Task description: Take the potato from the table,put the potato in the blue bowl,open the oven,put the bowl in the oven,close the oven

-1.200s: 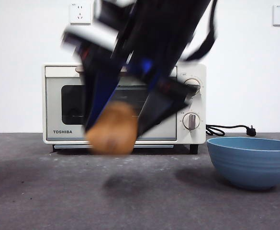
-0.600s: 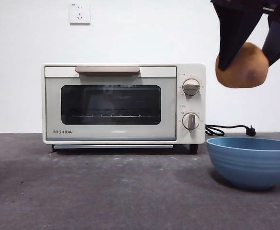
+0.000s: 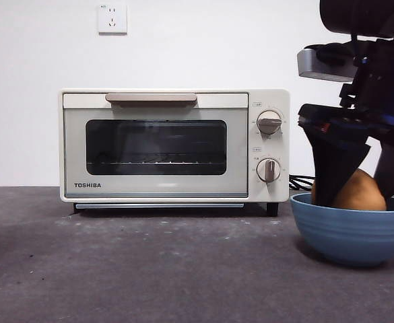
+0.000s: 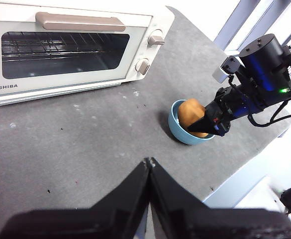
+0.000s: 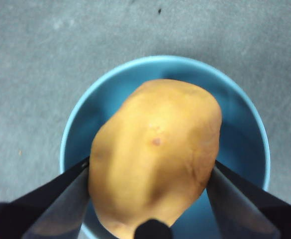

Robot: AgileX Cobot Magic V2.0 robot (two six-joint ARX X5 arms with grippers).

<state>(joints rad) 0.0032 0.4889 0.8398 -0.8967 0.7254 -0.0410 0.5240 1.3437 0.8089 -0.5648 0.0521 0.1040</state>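
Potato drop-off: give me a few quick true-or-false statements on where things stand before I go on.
1. The right gripper has its jaws closed on the potato. True.
2. The potato is down inside the blue bowl. True.
3. The oven door is open. False: it is shut.
4. The left gripper holds the bowl. False: it is shut on nothing, away from the bowl.
5. The bowl sits inside the oven. False: it stands on the table beside it.
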